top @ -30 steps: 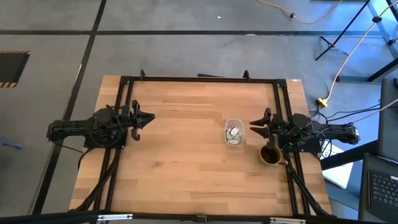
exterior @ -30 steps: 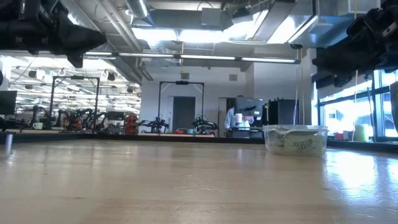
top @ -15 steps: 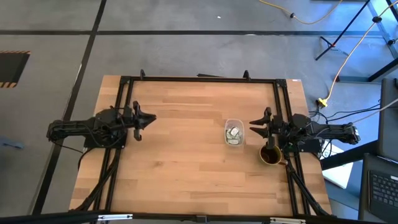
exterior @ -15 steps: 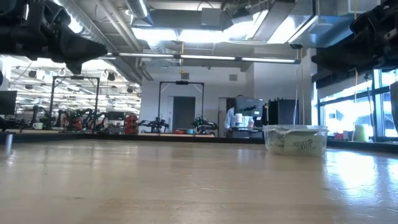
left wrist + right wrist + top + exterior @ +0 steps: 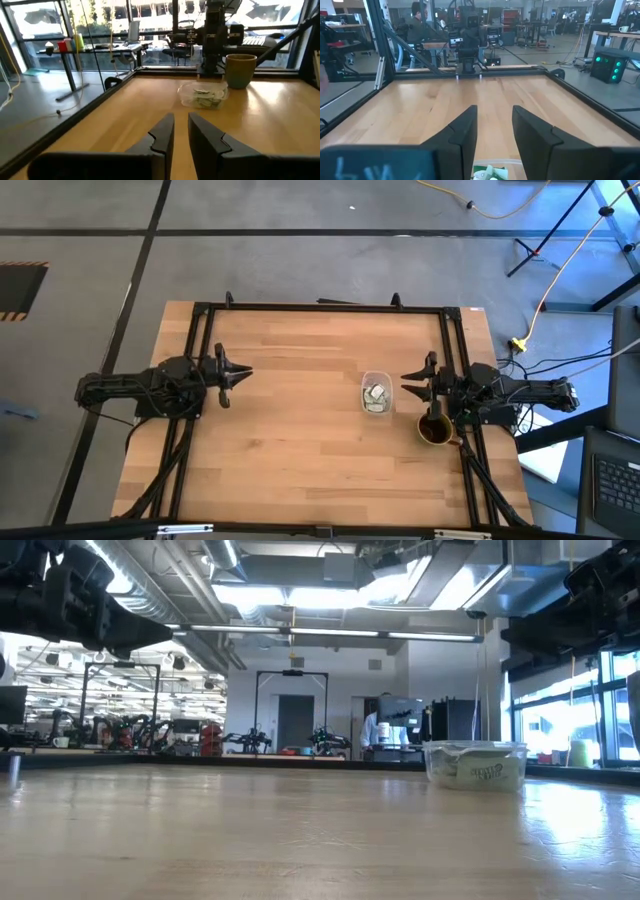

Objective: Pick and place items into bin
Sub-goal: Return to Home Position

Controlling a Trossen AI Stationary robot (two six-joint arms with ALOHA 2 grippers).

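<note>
My left arm lies stretched over the left edge of the surface point(image 5: 300, 460). Its gripper point(image 5: 240, 376) points level toward the right side and hangs above the wood. Its fingers point(image 5: 162, 132) hold nothing and stand a narrow gap apart.

Well to the right of it, past bare boards, the bin point(image 5: 377, 373) stands upright on the surface, nearer the middle than the right edge. It is clear-walled with rounded corners, and the packets point(image 5: 376, 394) lie heaped inside it, white and pale green, some showing green print through the wall point(image 5: 485, 772). How each packet is turned I cannot tell. The bin's long axis runs from the far edge toward the near edge, crosswise to the line of my arms.

Just beside the bin, toward the near right corner, stands a mug point(image 5: 434, 428), apart from it.

My right arm lies over the right edge. Its gripper point(image 5: 408, 384) faces left, near the bin and raised above it. Its fingers point(image 5: 462, 132) are spread and empty, with packets in view below them.
</note>
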